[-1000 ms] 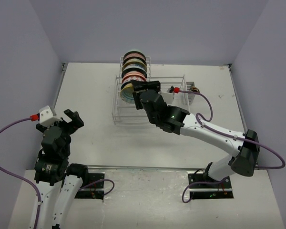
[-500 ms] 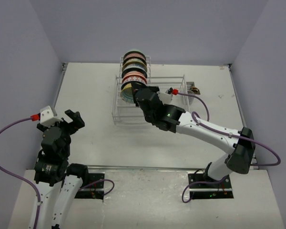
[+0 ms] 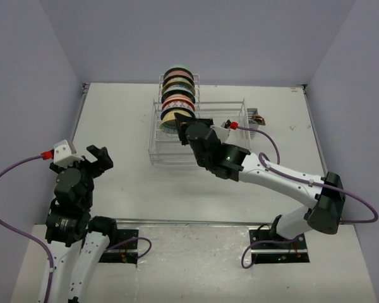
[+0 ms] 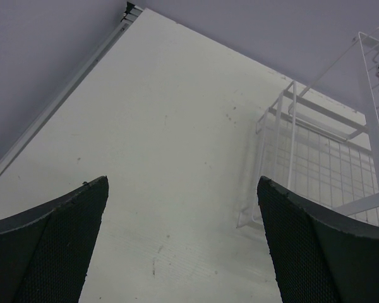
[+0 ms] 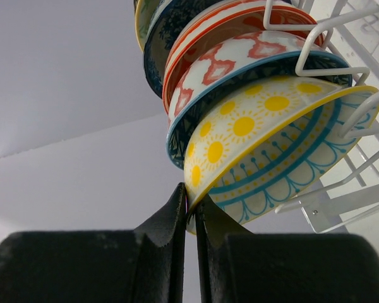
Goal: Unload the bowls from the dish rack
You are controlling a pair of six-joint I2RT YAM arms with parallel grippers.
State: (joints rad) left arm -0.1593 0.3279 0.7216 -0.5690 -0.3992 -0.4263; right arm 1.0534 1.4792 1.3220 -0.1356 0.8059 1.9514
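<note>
Lilac walls box in a white, faintly scuffed tabletop [image 3: 114,120]. Seen from the top view, the dish rack [image 3: 237,112] stands close to the far edge, about midway along it. The bowls [image 3: 178,85] sit on edge in a tight row at the rack's left end, running toward the far edge. The right gripper [image 3: 182,120] reaches in at the nearest bowl of that row. The left gripper [image 3: 96,158] hangs over the left side of the table, well apart from everything.

In the left wrist view, its jaws are wide apart with nothing between them. The dark, finely textured pads [image 4: 57,246] frame bare table and one corner of the rack's pale wire.

In the right wrist view, the black fingers [image 5: 167,221] are pinched together on the lower rim of the yellow bowl [image 5: 259,139]. It is glossy ceramic, with sun dots outside and teal scallops inside. It leans on the red-and-white bowl [image 5: 234,60] behind it, and rounded wire dividers [image 5: 328,38] cross its upper rim.

Several things could go wrong, as I judge it. The grip is a narrow pinch on smooth glaze, so the bowl could swivel or slip out once lifted. Drawn out at the wrong angle, its rim may snag the dividers and drag the light rack along. Its neighbour, losing support, might tip forward and knock.
</note>
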